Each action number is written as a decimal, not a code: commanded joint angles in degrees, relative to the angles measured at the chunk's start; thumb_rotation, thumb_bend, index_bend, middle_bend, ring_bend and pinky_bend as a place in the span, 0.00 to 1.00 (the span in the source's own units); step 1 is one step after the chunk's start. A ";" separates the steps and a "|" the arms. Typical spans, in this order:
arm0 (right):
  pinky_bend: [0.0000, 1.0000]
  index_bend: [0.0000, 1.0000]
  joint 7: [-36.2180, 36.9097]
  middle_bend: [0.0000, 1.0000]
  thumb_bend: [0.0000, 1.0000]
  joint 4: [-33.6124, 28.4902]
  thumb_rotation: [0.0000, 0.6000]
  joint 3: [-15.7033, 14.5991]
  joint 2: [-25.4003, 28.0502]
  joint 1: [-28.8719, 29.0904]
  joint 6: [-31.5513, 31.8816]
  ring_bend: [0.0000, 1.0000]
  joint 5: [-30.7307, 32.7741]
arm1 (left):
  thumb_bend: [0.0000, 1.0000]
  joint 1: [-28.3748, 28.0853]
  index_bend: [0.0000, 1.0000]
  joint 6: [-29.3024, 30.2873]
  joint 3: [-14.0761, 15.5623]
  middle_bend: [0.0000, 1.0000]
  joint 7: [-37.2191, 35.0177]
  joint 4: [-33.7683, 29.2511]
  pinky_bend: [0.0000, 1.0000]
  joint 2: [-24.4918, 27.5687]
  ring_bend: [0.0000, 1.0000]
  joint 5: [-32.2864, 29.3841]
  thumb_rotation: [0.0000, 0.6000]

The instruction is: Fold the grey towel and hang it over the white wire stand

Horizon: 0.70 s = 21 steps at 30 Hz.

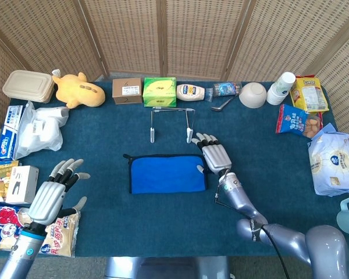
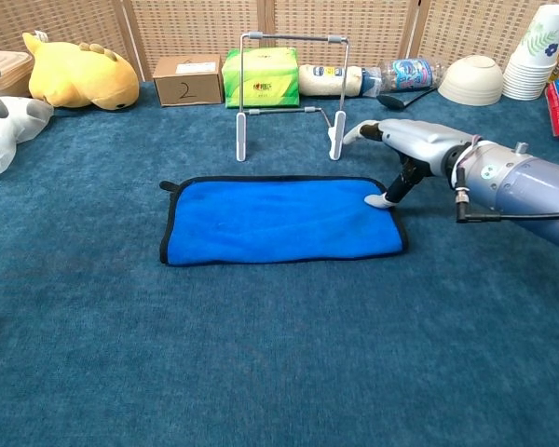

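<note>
Beside stand (image 1: 170, 123), right hand (image 1: 216, 157) flat (thumb on towel (image 2: 281, 222))

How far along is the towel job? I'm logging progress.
Done: the towel, blue here, lies flat as a neat rectangle, apparently folded. In hand: the right hand touches its right edge with a fingertip; the left hand waits, open. Left: hanging it over the wire stand, which is bare.

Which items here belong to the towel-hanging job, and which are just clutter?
Job: towel (looks blue here), wire stand, right hand touching the towel's edge.
Clutter: plush toy, cardboard box, tissue box, bowl, paper cups.
</note>
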 commanded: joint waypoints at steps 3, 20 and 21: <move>0.00 0.11 -0.14 0.03 0.28 0.20 1.00 0.32 0.13 -0.01 0.19 0.00 0.03 | 0.44 0.04 0.29 0.03 -0.05 0.10 -0.07 0.10 0.00 -0.01 0.00 0.00 1.00; 0.00 0.10 -0.39 0.03 0.28 -10.70 1.00 -0.68 4.97 -3.27 2.76 0.00 -0.25 | 0.44 -1.34 0.29 -1.84 -0.48 0.10 1.17 0.83 0.00 0.60 0.00 0.34 1.00; 0.00 0.09 -0.68 0.03 0.28 -11.45 1.00 -0.88 5.34 -3.52 2.98 0.00 -0.26 | 0.44 -1.38 0.29 -1.95 -0.49 0.10 1.12 0.90 0.00 0.57 0.00 0.25 1.00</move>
